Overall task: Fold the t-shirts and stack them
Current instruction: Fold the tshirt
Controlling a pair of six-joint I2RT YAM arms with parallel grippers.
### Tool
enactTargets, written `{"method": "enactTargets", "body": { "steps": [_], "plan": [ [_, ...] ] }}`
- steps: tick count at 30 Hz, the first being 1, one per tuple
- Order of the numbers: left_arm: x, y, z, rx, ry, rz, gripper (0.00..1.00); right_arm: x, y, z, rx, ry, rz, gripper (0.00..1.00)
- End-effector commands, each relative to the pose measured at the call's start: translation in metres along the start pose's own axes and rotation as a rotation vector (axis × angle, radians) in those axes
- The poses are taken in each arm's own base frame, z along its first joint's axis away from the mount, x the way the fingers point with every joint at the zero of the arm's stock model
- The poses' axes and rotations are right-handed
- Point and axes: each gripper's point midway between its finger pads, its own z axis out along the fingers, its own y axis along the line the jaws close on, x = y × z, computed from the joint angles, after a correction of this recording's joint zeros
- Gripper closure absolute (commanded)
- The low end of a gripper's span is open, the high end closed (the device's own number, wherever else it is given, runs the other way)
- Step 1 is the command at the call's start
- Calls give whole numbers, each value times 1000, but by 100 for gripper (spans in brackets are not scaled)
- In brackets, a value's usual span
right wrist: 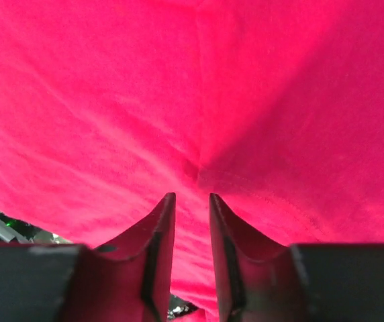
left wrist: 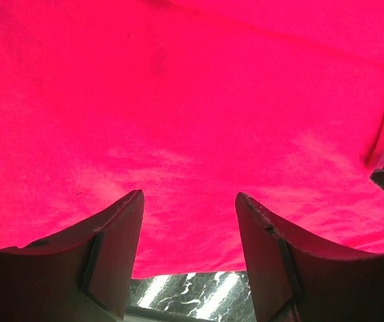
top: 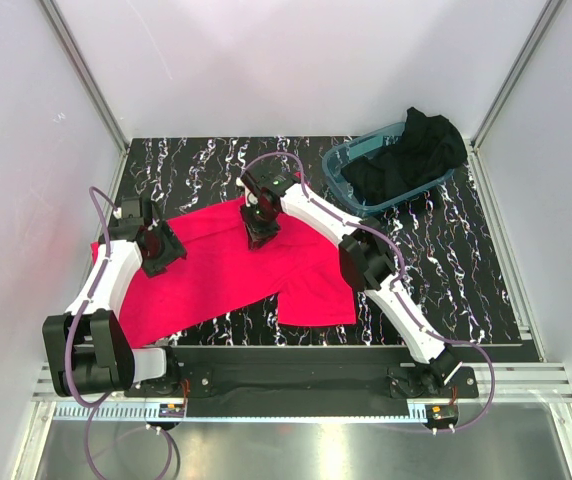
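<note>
The pinkish-red t-shirt (top: 226, 285) lies spread on the black marble table, partly folded, with a sleeve toward the front right. My left gripper (top: 162, 250) hangs over the shirt's left part with its jaws partly open and empty; in the left wrist view (left wrist: 188, 198) the red cloth (left wrist: 178, 100) fills the frame. My right gripper (top: 260, 232) is low over the shirt's far edge near the middle. In the right wrist view (right wrist: 192, 196) its jaws stand a narrow gap apart over the cloth (right wrist: 111, 100), next to a seam. The black t-shirt (top: 411, 155) lies bunched in the tub.
The clear teal plastic tub (top: 338, 165) stands at the table's back right. The black marble table (top: 446, 260) is bordered by white walls on three sides. A strip of table (left wrist: 192, 295) shows past the shirt's hem in the left wrist view.
</note>
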Motion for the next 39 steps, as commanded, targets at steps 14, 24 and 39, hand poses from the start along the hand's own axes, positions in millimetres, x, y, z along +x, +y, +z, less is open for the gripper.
{"method": "enactTargets", "body": {
  "steps": [14,24,39],
  "plan": [
    [-29,31,-19,-189,-108,-24,25,-36,-62,-113,252,-197,8,23],
    [-41,37,40,-406,-5,-33,29,-63,-98,-66,366,-253,-96,30],
    [-86,-25,126,-306,113,50,30,-100,-166,-33,371,-302,-84,29]
  ]
}}
